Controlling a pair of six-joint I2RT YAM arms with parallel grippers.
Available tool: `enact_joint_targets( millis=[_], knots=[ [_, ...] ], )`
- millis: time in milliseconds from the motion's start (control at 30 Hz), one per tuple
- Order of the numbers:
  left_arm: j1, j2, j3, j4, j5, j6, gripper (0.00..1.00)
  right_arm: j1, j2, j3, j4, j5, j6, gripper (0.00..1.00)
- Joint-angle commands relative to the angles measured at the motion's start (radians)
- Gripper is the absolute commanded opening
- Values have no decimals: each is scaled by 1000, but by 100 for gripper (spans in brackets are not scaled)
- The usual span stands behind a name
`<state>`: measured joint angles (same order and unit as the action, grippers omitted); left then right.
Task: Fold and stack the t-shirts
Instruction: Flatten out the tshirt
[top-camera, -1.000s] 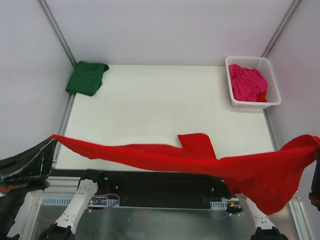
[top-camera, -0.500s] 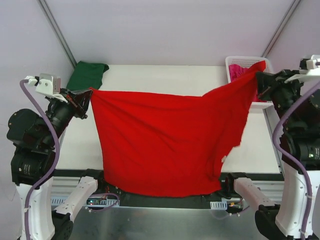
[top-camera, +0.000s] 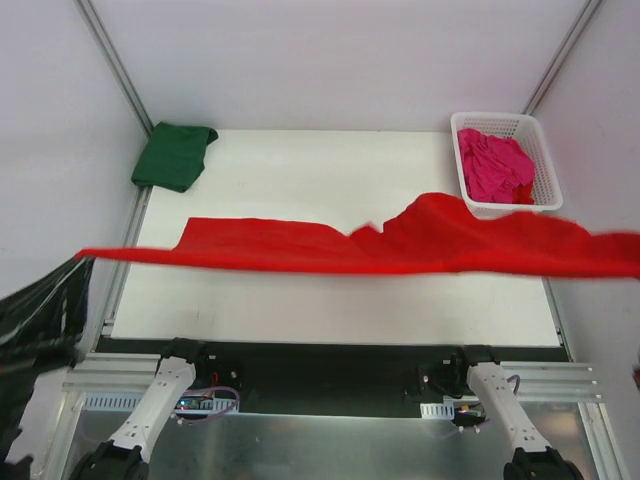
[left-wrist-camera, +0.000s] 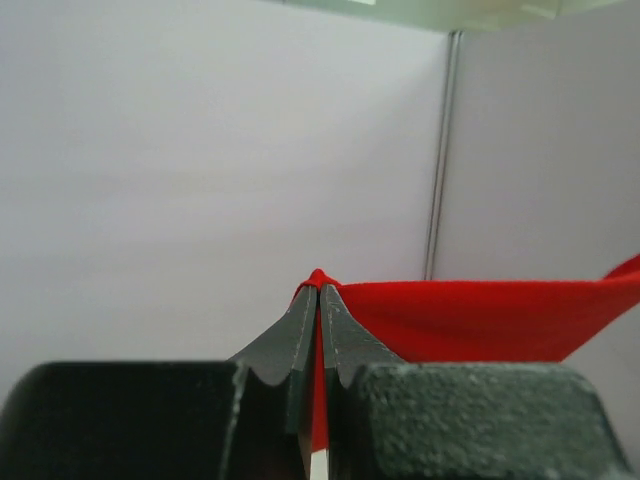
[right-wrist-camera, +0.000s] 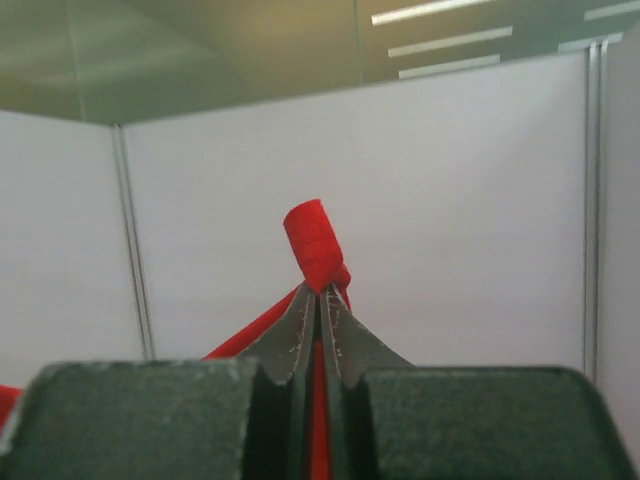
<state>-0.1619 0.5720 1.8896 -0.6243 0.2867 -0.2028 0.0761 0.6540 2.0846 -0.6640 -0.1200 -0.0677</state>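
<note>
Progress: early, by my read. Green t-shirt (top-camera: 175, 155) sat as a compact bundle at the table's (top-camera: 320, 180) far left corner. It looked folded, though I couldn't confirm that from above. Pink t-shirt (top-camera: 493, 165) lay crumpled inside the white basket (top-camera: 505, 207) at the far right, untouched. No stack was built.

Red t-shirt (top-camera: 300, 248) was unfolded and airborne, pulled out into a long thin band across the table's near half, well apart from the other two. You had it strung between both arms.

Left gripper (left-wrist-camera: 318, 288) was clenched on one end, with cloth pinched between the fingertips and running off to its right. Right gripper (right-wrist-camera: 318, 292) was clenched on the other end, a small rolled nub of red poking up past the tips.

Left to do: lay the red one flat and fold it, fetch and fold the pink, then stack all three.
</note>
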Motion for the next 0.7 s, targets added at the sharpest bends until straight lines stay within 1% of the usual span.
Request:
enact_joint_targets(
  millis=[0,133,200,267,333,367,400,433,467,500,533,567,600,633,667],
  knots=[
    [10,-31,94,-15,31,-46,0,-6,-37,72,-19,14,23,2],
    [10,-38,132,-15,29,-49,0,-9,-53,58,-3,28,23,2],
    [10,-34,123,-15,19,-32,0,-9,-54,8,33,43,20,2],
    [12,-23,74,-8,-30,3,0,-9,-45,-39,59,60,14,2],
    [10,-11,17,12,-63,34,0,-6,-16,-131,110,82,9,2],
    [10,2,-68,38,-95,63,0,-7,-4,-167,131,89,8,2],
    [10,9,-123,104,-107,74,0,-9,13,-249,179,101,6,2],
    [10,17,-179,142,-122,81,0,-9,45,-292,202,106,6,2],
    [10,38,-283,175,-135,94,0,-9,67,-334,227,111,6,2],
    [10,54,-332,248,-142,94,0,-9,87,-383,275,114,6,2],
    [10,68,-381,283,-146,94,0,-9,107,-467,303,112,8,2],
    [10,98,-471,319,-147,97,0,-7,154,-516,332,114,8,2],
    [10,117,-516,365,-159,97,0,-9,177,-553,386,149,6,2],
    [10,136,-555,430,-167,105,0,-9,208,-617,409,154,9,2],
    [10,185,-620,461,-175,106,0,-9,261,-642,443,158,8,2]
  ],
)
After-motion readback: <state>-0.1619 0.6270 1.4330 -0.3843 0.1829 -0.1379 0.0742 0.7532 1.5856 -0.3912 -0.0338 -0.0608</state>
